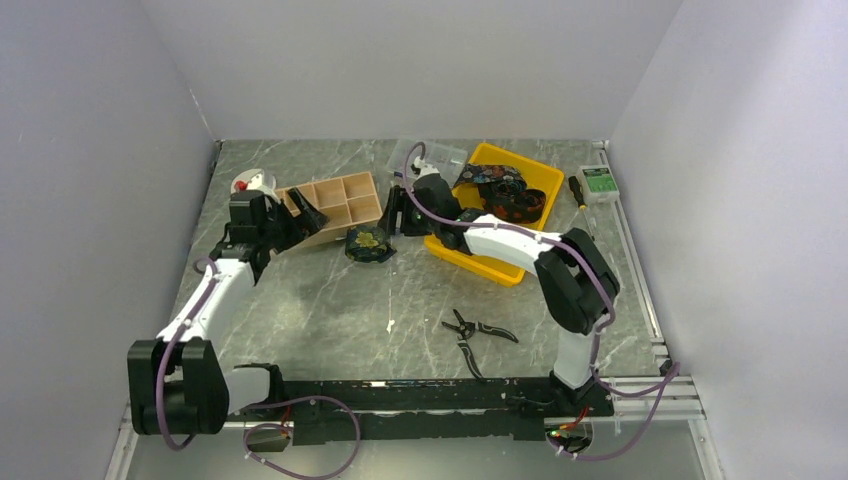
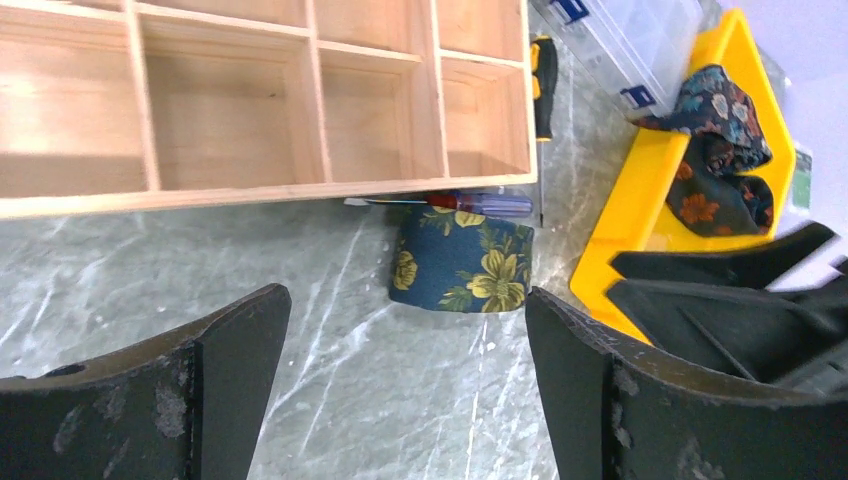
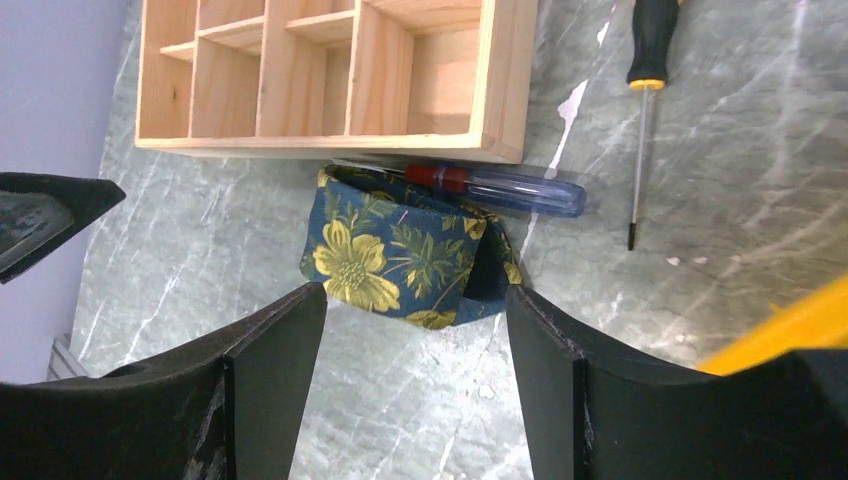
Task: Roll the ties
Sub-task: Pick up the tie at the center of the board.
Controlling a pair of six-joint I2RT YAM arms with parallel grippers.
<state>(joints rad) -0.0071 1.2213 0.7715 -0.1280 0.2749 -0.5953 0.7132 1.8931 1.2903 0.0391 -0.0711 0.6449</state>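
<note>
A rolled tie (image 1: 368,243), navy with yellow flowers, lies on the marble table just in front of the wooden divider box (image 1: 335,205). In the right wrist view the coil (image 3: 400,250) sits just beyond my right gripper (image 3: 415,300), which is open with only table between its fingers. My left gripper (image 2: 407,310) is open wide and empty, with the coil (image 2: 462,258) ahead of it and slightly right. More ties (image 1: 505,190) lie bunched in the yellow bin (image 1: 470,255). From above, the left gripper (image 1: 305,218) and right gripper (image 1: 397,212) flank the coil.
A red-and-clear-handled screwdriver (image 3: 500,188) lies between the coil and the box. A black-and-yellow screwdriver (image 3: 645,60) lies nearby. Black pliers (image 1: 478,332) rest at the front centre. A clear plastic case (image 1: 430,160) and a small green box (image 1: 600,182) sit at the back.
</note>
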